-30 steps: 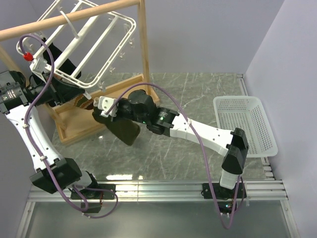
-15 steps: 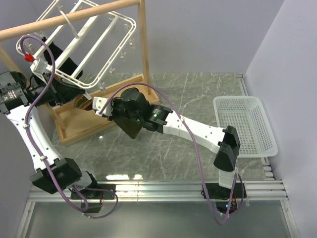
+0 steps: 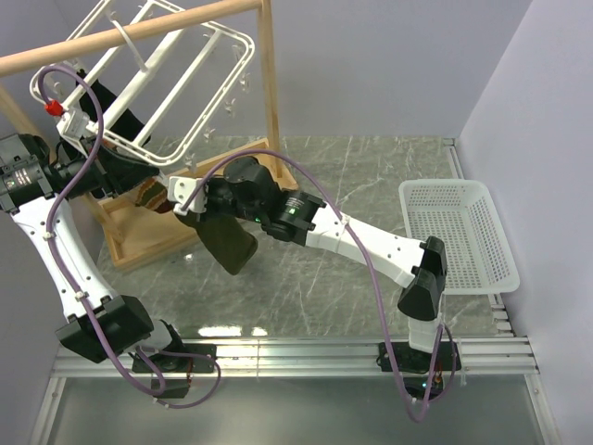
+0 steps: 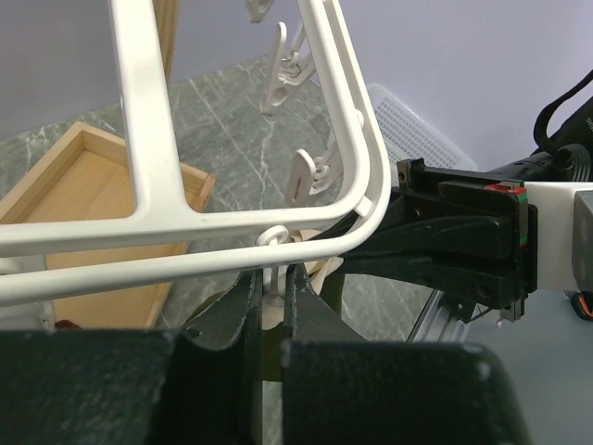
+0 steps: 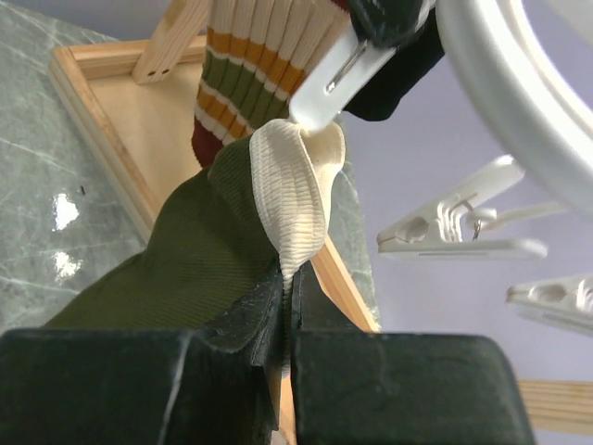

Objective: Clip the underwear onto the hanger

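**Change.** Over the last second the right gripper (image 3: 182,192) shifts slightly up and left, toward the low corner of the white plastic rectangular drying hanger (image 3: 248,51). Its wrist turns and then turns back. The small, soft, dark olive-green cloth underwear (image 3: 227,243) bunches into a short wedge under the wrist midway through. It now hangs at full length again, above the grey marbled table (image 3: 371,185) and just beside the shallow wooden tray base (image 3: 148,236). The left arm holds its pose throughout.

**Tool state.** The right gripper (image 5: 285,278) is closed on the underwear (image 5: 176,250), pinching the cream ribbed waistband (image 5: 295,185) at its lower fold. The left gripper (image 4: 273,287) is closed on a white plastic clip (image 5: 329,83) that dangles under the corner of the hanger (image 4: 139,120), and grips the clip's upper end.

**Position.** In the right wrist view the tip of the clip touches the top of the waistband. It cannot be told whether the clip mouth surrounds the fabric or only rests against it. A striped ribbed cloth (image 5: 250,56) hangs just behind.

**Meaning for the task.** The small approach appears to bring the waistband to the clip mouth, so the step in hand is judged to be insertion. The underwear is not yet shown clipped. The band likely has to pass between the clip halves before the left gripper lets go. If the left gripper lets go too early, the clip may close on nothing.
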Tool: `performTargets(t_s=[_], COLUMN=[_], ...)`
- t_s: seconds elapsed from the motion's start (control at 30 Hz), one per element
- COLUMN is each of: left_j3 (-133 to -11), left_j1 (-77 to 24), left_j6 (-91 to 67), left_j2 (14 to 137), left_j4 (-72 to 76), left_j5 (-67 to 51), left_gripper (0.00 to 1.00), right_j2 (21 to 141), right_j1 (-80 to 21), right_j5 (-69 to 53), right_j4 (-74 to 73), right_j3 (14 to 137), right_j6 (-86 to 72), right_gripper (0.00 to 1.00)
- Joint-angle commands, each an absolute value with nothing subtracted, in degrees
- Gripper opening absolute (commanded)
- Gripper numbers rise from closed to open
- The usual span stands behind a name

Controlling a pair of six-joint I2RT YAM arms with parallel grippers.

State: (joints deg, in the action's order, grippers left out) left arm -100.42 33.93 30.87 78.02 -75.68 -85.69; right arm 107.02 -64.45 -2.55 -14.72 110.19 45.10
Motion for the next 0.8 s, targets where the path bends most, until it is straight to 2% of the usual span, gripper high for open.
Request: performTargets(t_s=[0.0, 0.77], left_j3=[-99.6, -98.1], left_j1=[33.9, 34.0], left_j6=[32.1, 33.4], left_j2=[76.1, 75.9], left_j4=[-78.3, -78.2], left_j5=[-96.9, -96.4], left_gripper=[0.01, 0.01], right_j2=[108.2, 109.8], right_j1=[-65.0, -65.7], right_j5=[-1.8, 1.2], right_j4=[-15.5, -19.3], right_j3=[113.7, 117.0], right_j6=[47.1, 49.7], right_gripper=[0.0, 0.0])
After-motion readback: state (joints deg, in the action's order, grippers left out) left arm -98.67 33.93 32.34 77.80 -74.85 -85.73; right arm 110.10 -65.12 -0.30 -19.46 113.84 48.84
